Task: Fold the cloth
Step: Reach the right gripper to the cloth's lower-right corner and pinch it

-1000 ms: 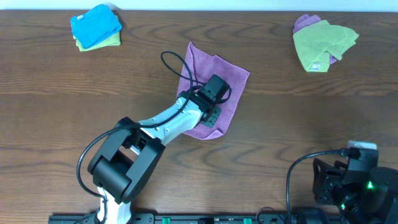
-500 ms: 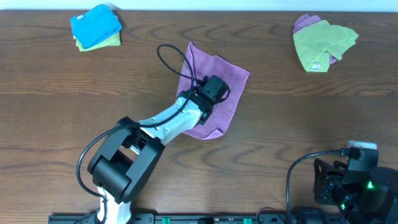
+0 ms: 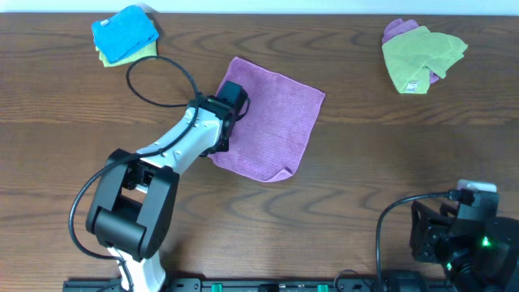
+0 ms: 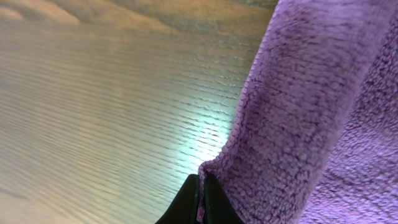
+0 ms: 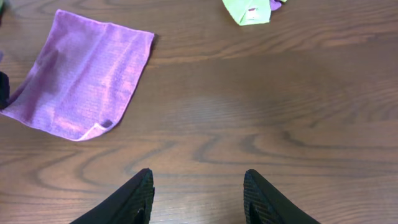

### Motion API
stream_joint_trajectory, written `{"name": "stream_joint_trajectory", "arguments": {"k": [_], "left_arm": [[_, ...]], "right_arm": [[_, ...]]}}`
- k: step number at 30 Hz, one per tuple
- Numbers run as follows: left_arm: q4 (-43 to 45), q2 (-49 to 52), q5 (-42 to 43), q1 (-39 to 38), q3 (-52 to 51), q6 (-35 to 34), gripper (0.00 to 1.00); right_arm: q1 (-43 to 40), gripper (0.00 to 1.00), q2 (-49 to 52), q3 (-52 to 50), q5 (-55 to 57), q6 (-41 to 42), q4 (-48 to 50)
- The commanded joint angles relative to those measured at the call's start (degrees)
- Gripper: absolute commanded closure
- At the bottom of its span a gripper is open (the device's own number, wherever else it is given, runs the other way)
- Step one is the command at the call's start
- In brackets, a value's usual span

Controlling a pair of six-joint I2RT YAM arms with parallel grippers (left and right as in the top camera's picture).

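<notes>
The purple cloth (image 3: 276, 113) lies spread flat on the wooden table, also seen in the right wrist view (image 5: 81, 74). A small corner is turned up at its near edge (image 5: 98, 127). My left gripper (image 3: 225, 123) sits at the cloth's left edge. In the left wrist view it (image 4: 200, 190) is shut on a pinch of that edge, and the fabric (image 4: 311, 106) rises from the jaws. My right gripper (image 5: 199, 186) stands open over bare table, well to the near right of the cloth.
A blue cloth on a lime-green one (image 3: 123, 34) lies at the far left. A lime-green cloth over a purple one (image 3: 422, 53) lies at the far right, also visible in the right wrist view (image 5: 249, 9). A black cable (image 3: 158, 81) loops left of the left arm.
My left gripper shut on the cloth near its middle and swung left with it. The cloth has opened from a narrower shape into a wider sheet. The right arm has not moved.
</notes>
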Motion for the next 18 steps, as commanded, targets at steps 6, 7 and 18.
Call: {"name": "stream_joint_trajectory", "arguments": {"k": [6,7,18], "left_arm": [[-1.8,-1.0,4.7,0.2,-0.2,-3.2,0.94],[-2.4,-1.0,4.7,0.2,-0.2,-3.2,0.94],[-6.1,-1.0,12.0,-1.2,-5.4,-8.6,0.94]], "right_arm": [[-0.3,0.5,5.3,-17.0,-21.5,3.5,7.4],[-0.3,0.5,6.6,-19.7,-24.7,4.5,10.1],[-0.3,0.51,24.0,-25.9,-29.2,5.6,22.7]]}}
